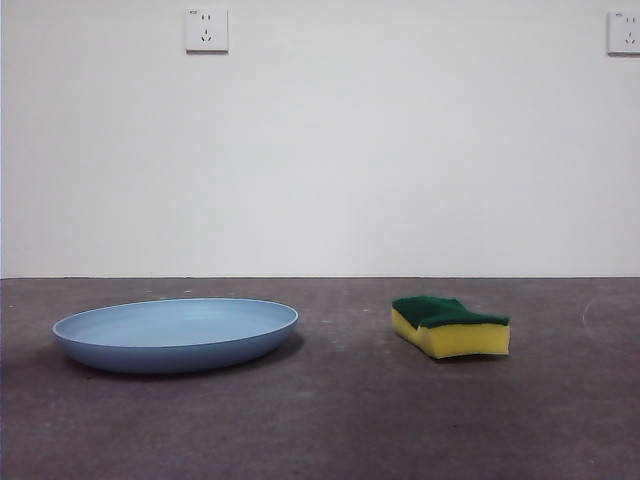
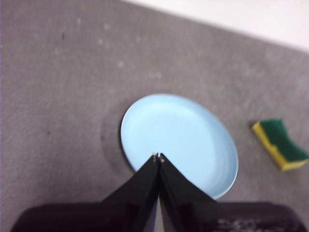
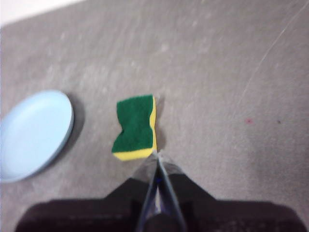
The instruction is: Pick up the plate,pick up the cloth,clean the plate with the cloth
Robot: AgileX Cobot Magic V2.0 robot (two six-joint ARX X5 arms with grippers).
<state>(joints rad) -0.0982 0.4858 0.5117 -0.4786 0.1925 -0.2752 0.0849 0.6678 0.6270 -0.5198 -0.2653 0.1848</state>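
Plate (image 1: 175, 335) and sponge (image 1: 450, 326) are seen level and near from the front, and from above, somewhat blurred, by both wrist cameras.

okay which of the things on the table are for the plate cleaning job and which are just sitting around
For the job: plate; sponge, green side up, apart from the plate; left gripper and right gripper, both shut, holding nothing.

Just there: two wall sockets; grey table.

No readable text, label, brand, number or sign appears on anything in these views.
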